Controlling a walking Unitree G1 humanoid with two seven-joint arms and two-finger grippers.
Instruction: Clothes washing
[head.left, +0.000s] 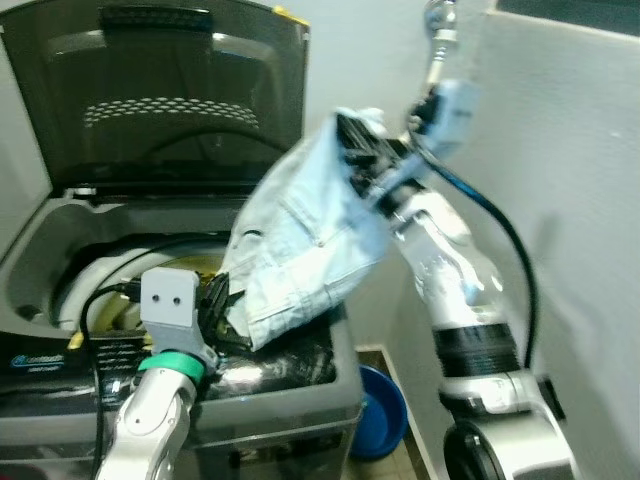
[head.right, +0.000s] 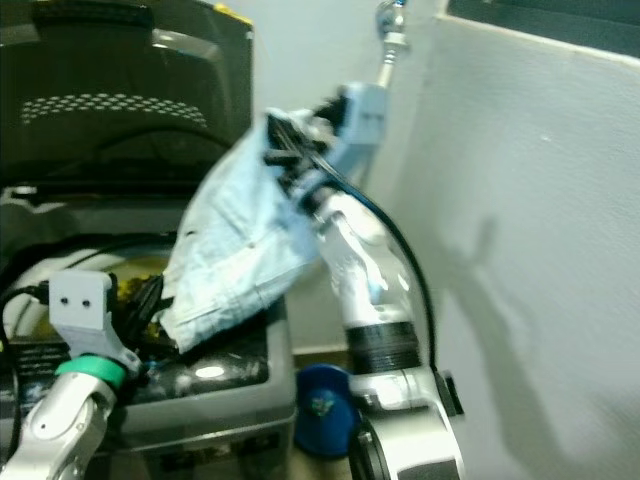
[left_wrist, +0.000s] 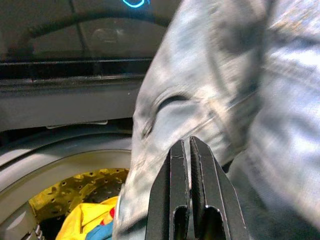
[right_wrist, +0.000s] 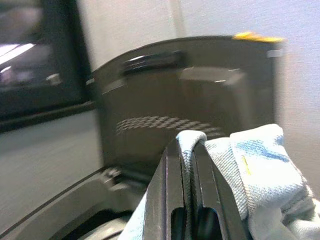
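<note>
A light blue denim garment (head.left: 300, 240) hangs over the right side of the open top-load washing machine (head.left: 300, 375). My right gripper (head.left: 355, 150) is raised high and shut on the garment's top edge; in the right wrist view the cloth (right_wrist: 260, 165) is pinched between the fingers (right_wrist: 172, 190). Low at the machine's front rim, my left gripper (head.left: 215, 300) is shut with nothing between its fingers (left_wrist: 172, 195), its tips close to the hanging denim (left_wrist: 215, 95). Yellow clothing (left_wrist: 85, 220) lies in the drum (head.left: 110, 290).
The dark lid (head.left: 170, 90) stands upright behind the tub. A blue basin (head.left: 380, 410) sits on the floor right of the machine. A grey wall (head.left: 580, 200) runs close along the right, with a tap (head.left: 438, 30) above my right arm.
</note>
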